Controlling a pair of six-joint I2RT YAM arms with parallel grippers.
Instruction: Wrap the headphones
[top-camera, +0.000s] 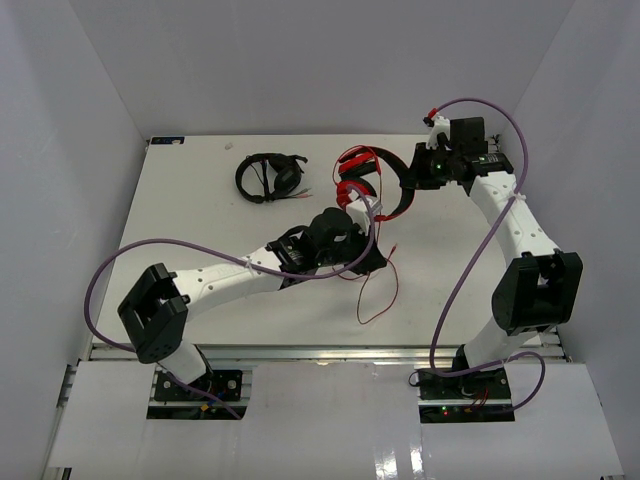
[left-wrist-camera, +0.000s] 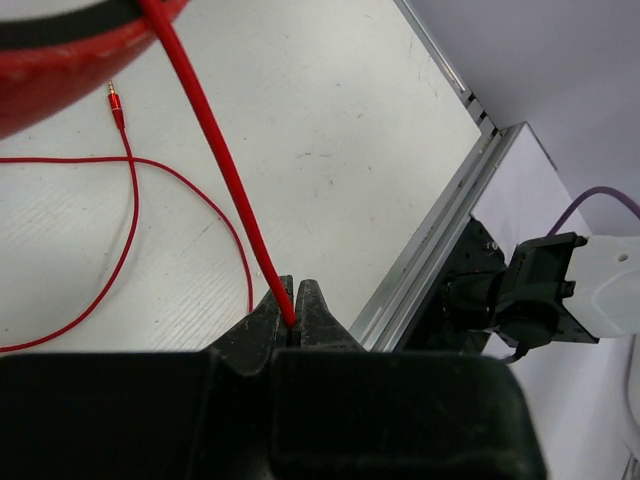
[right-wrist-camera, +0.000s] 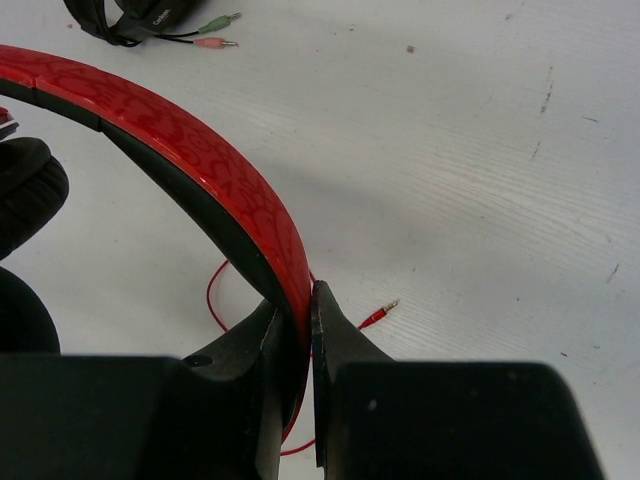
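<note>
Left tool (left-wrist-camera: 297, 302) pinching cable (left-wrist-camera: 215, 150), right tool (right-wrist-camera: 300, 300) pinching headphones (right-wrist-camera: 200, 140) headband, both inside table (top-camera: 200, 205) edges.

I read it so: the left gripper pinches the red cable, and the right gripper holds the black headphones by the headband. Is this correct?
Not quite. In the right wrist view the right gripper is shut on the headband of the red headphones; the black headphones lie apart, untouched. The left gripper does pinch the red cable.
</note>
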